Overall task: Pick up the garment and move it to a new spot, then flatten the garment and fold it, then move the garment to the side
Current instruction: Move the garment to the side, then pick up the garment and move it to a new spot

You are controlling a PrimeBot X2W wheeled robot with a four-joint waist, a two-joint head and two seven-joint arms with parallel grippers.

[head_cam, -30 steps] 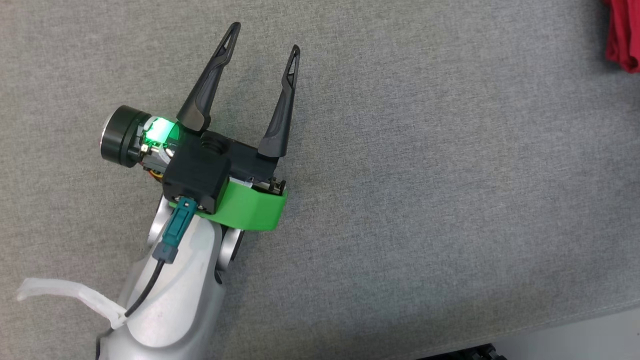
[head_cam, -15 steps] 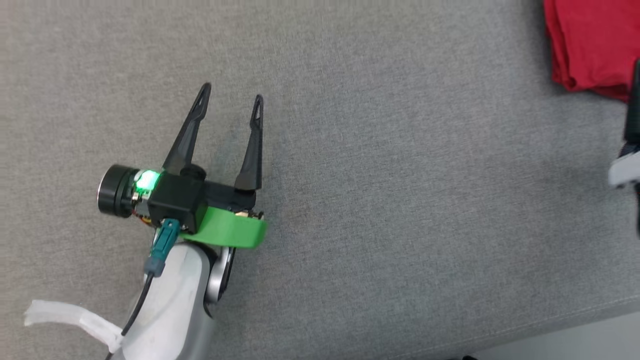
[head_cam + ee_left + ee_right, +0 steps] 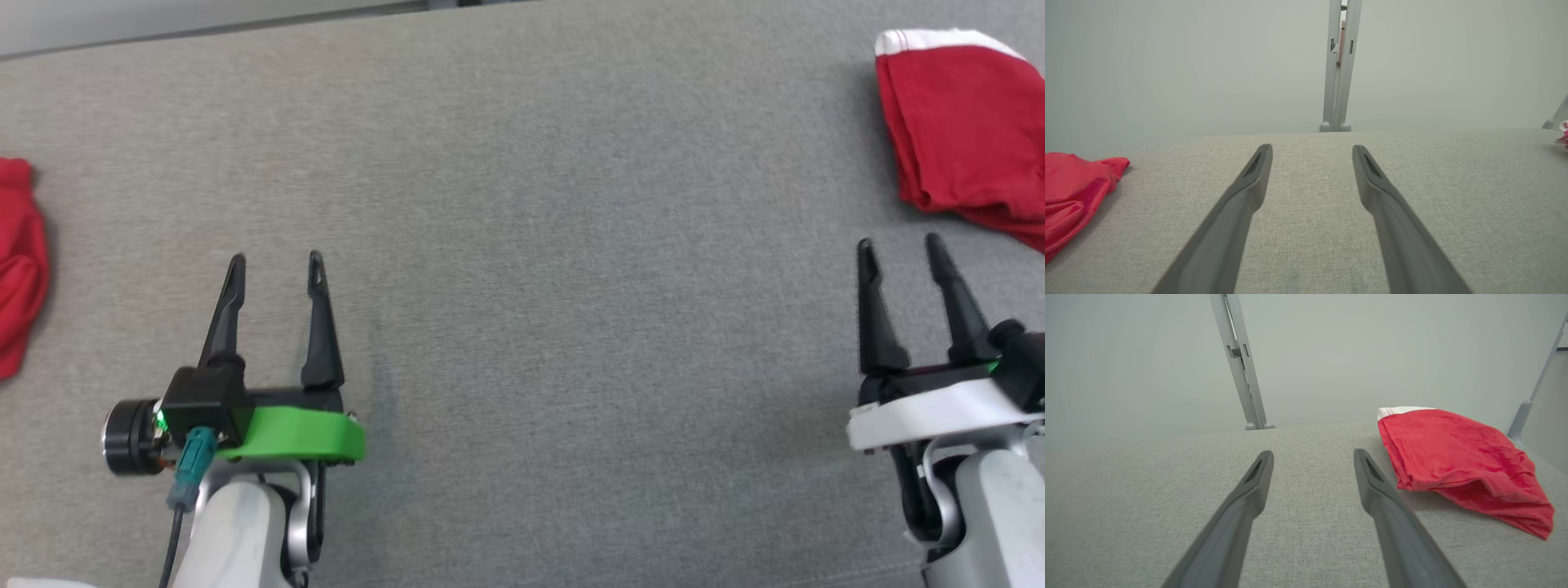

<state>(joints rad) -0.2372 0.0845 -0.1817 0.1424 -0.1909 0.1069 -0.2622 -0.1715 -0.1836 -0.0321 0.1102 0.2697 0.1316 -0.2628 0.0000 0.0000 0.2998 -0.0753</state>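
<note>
Garment (image 3: 955,122): red, with a white band (image 3: 931,39) along its far edge; it lies in a compact, roughly folded bundle at the far right corner of the grey worktop (image 3: 571,245), with nothing holding it
Right gripper (image 3: 898,242): over the near right part of the worktop, just short of the garment's near hem and clear of it; its fingers are spread apart and empty
Left gripper (image 3: 276,259): over the near left part of the worktop, well apart from the garment; fingers likewise spread, nothing between them
Second red cloth (image 3: 16,269): bunched at the left edge of the worktop, untouched
Step in hand, as I read it: the garment looks folded and already set to the side, so what remains is to leave it as it lies
Doing it well: keep the right fingers apart and bring them away along the worktop's near side rather than across the bundle, since the near hem sits loose and slightly rumpled and a fingertip dragged over it could pull the fold open; lift before turning so the tips do not catch the grey cloth covering
What could undo it: the bundle sits close to the right edge of the worktop, so a nudge outward might tip a layer over
Post (image 3: 1339,65): a pale upright beyond the far edge of the worktop, out of the arms' way
Writing and brands: none that I can read; the white band looks plain, and neither the fingers nor the green collar on the left wrist show any lettering
</note>
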